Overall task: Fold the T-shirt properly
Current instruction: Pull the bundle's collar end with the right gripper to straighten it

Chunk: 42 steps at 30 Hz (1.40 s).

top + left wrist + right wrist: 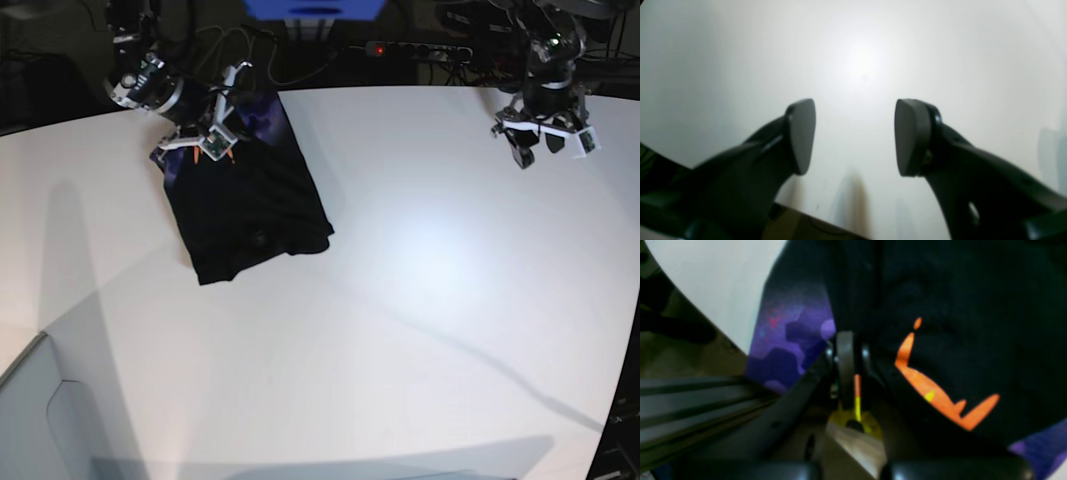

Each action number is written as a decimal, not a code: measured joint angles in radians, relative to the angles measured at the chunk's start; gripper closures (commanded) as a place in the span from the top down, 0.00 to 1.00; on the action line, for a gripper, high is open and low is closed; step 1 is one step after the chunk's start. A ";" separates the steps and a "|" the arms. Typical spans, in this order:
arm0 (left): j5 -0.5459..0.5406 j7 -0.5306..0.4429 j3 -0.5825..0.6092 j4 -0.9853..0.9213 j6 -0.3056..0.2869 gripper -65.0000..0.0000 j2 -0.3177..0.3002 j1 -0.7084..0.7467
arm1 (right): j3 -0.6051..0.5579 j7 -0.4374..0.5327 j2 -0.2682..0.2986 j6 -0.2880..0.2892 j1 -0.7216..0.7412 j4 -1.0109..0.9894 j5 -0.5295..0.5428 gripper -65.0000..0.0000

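Two grippers working, one busy, one idling. Far left of the white table [420, 300], lying bunched into a dark slab: the T-shirt [250, 210], mostly black side up, with purple and orange print peeking out at its far edge. Pinching that far edge between closed jaws: the right gripper [853, 373], a thin strip of orange and yellow cloth showing in the seam between the pads. Hanging well apart at the far right, above bare table: the left gripper [853, 136], jaws partly open, holding nothing.

Judging the step as carrying the pinched edge over to lay a fold. Doing it well probably meaning: keeping the pinch firm so the thin cloth is not slipping out; lifting just enough to clear the pile without dragging the whole shirt along; moving slowly so the fabric is draping flat instead of rolling; setting the edge down square to the near hem before letting go. Worth watching too: the bunched layers underneath, likely shifting if pulled sideways.

Pose now: right arm reaching in from the far left corner, wrist tipped down and angled toward the near right, fingers buried in cloth. Left arm pointing downward over the table, wrist clearly tilted, waiting clear of the work.
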 measured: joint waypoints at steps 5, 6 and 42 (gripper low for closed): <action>0.001 -0.001 -0.004 0.000 0.000 0.56 -0.033 0.005 | -0.013 0.074 0.003 0.000 -0.019 -0.018 0.001 0.00; 0.002 0.001 -0.004 0.000 0.000 0.56 -0.033 0.005 | -0.009 0.073 0.002 0.000 -0.033 0.005 -0.009 0.00; -0.002 0.003 -0.003 0.000 0.000 0.56 -0.033 0.010 | 0.389 0.108 -0.023 0.000 -0.004 0.070 0.006 0.00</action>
